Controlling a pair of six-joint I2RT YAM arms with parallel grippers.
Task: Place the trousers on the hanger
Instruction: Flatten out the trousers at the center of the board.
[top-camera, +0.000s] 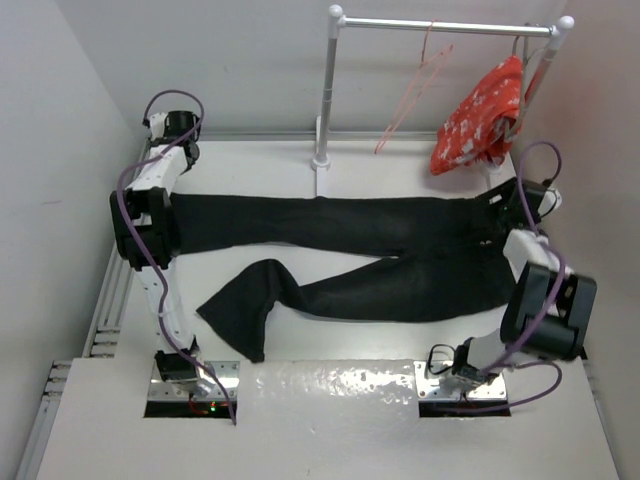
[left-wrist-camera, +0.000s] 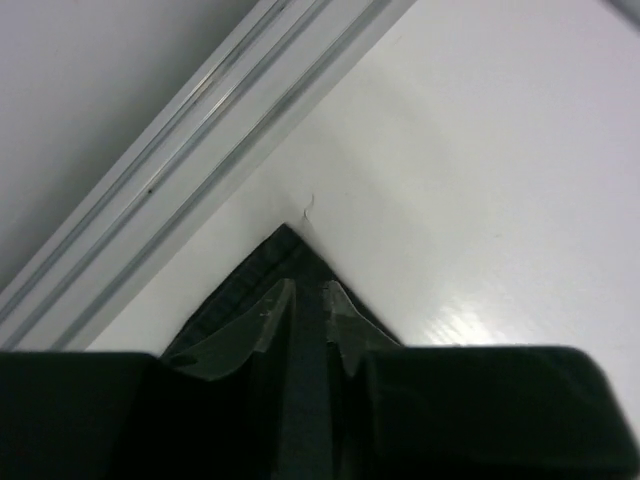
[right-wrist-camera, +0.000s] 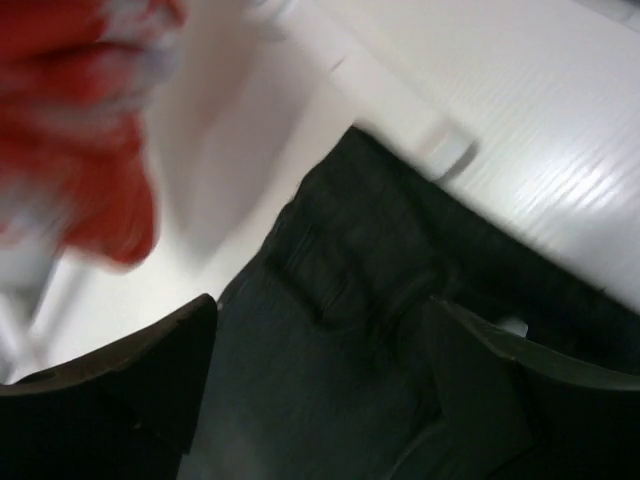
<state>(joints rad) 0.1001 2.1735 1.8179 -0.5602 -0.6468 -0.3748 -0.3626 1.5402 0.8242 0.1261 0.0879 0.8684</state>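
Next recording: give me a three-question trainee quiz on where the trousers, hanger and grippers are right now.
1. True or false: the hanger hangs from the rail, away from the trousers.
2. The right gripper is: A) open over the waistband; B) shut on a trouser leg; C) holding the hanger.
3. Fill in: the left gripper is at a leg's ____.
Key: 1 true; 2 A; 3 cuff.

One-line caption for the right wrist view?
Right hand open at the waistband of the black trousers; red cloth blurred upper left.
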